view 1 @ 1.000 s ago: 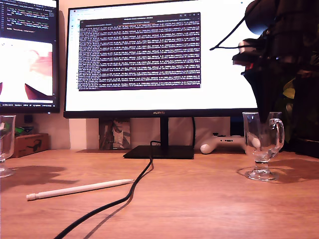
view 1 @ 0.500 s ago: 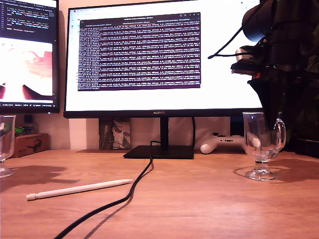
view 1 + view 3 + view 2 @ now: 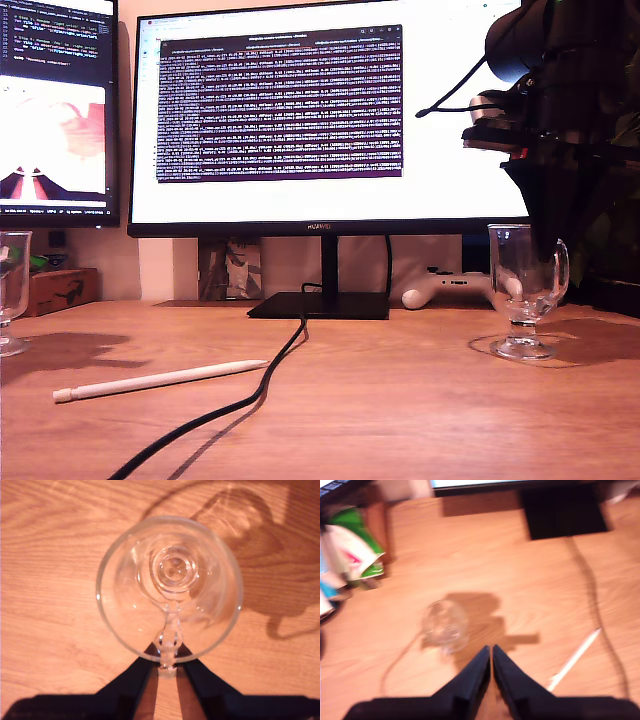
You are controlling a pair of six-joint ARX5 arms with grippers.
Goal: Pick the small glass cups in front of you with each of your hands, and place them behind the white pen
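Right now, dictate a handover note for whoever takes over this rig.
My first gripper: shut, empty, hovering short of the first cup, which stands at the exterior view's left edge.
My second gripper: fingers either side of the second cup's handle, grip unclear; its foot looks to be on the desk at the exterior view's right.
Pen lies beside the cable.
Done: nothing placed.
Left: move both cups behind the pen.

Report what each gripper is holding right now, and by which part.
My second gripper has its jaws closed on the handle of the glass cup. My first gripper holds nothing: jaws shut, beside the other cup.
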